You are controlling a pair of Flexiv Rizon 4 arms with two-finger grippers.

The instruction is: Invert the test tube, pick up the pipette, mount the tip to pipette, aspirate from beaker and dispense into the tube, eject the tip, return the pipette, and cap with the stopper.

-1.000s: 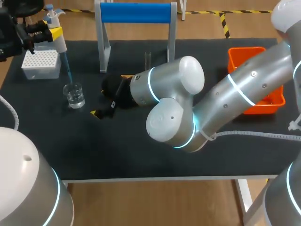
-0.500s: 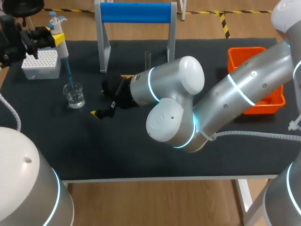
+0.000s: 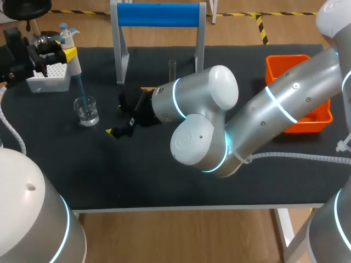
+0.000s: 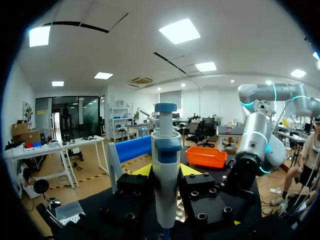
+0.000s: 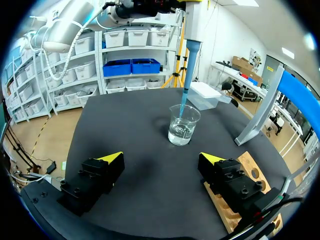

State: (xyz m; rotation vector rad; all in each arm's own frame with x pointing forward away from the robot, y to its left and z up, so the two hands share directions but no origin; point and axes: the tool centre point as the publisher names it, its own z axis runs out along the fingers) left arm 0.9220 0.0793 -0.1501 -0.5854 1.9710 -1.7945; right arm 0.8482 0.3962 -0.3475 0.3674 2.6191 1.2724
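Firstly, left gripper (image 4: 166,192) gripped pipette (image 3: 70,52), tip (image 5: 186,87) stood in beaker (image 3: 86,110), right gripper (image 5: 161,158) hung open low over desk (image 3: 164,164), beaker ahead.

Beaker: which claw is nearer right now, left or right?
Right, likely. Right claw sits open, low on the table, beaker just ahead of its fingers. Left claw holds the pipette higher up, above the beaker; only the tip reaches in.

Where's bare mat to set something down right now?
Bare: the front-left mat between the beaker and the near edge, and the back strip between the blue stand and the orange bin. Crowded: back left, with tip box, pipette and beaker.
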